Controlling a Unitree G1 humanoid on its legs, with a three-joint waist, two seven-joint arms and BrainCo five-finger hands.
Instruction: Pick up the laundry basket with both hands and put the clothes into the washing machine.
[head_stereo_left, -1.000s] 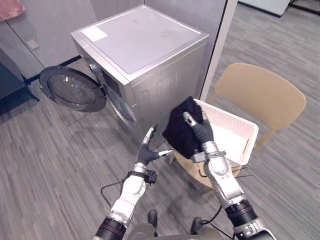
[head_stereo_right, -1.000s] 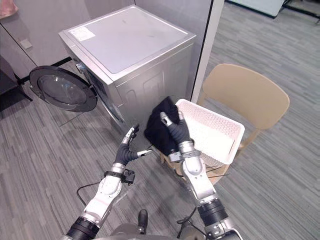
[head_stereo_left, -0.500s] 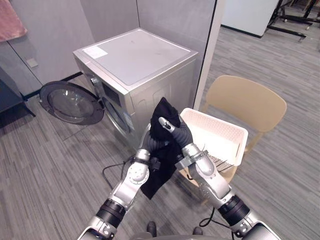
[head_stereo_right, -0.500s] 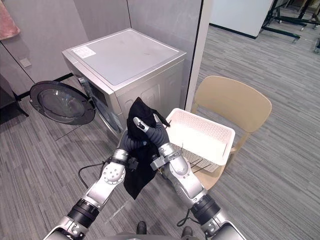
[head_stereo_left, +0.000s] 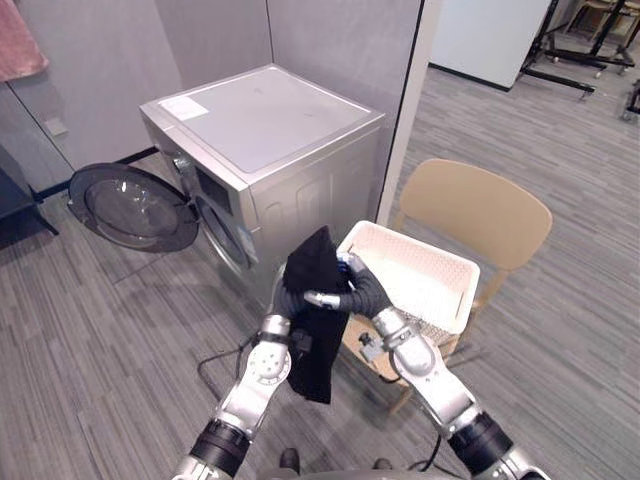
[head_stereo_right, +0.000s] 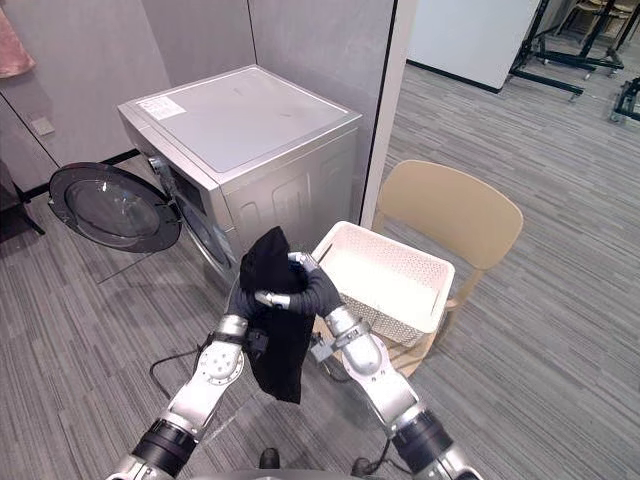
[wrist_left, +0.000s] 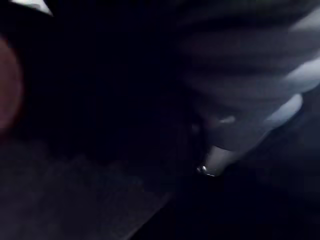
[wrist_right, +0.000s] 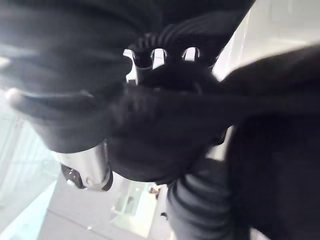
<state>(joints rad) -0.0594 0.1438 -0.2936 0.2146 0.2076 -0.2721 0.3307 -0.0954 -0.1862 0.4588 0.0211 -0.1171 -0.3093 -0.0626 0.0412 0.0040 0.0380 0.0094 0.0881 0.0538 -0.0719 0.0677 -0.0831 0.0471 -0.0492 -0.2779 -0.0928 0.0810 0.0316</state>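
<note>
The right hand (head_stereo_left: 358, 291) clutches the black garment (head_stereo_left: 318, 350); I cannot tell the left hand's (head_stereo_right: 240, 300) grip. Next, carry the garment to the washing machine (head_stereo_left: 265, 130) opening.

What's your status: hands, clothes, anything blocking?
Right hand shut on black garment, held up beside white basket. Left hand against the garment. Washing machine door open, nothing in the way.

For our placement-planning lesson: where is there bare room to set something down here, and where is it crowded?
Free: the washing machine's flat top; the floor by its open door; the basket's inside, on the chair. Crowded: between machine and basket, where right hand and left hand meet at the black garment.
</note>
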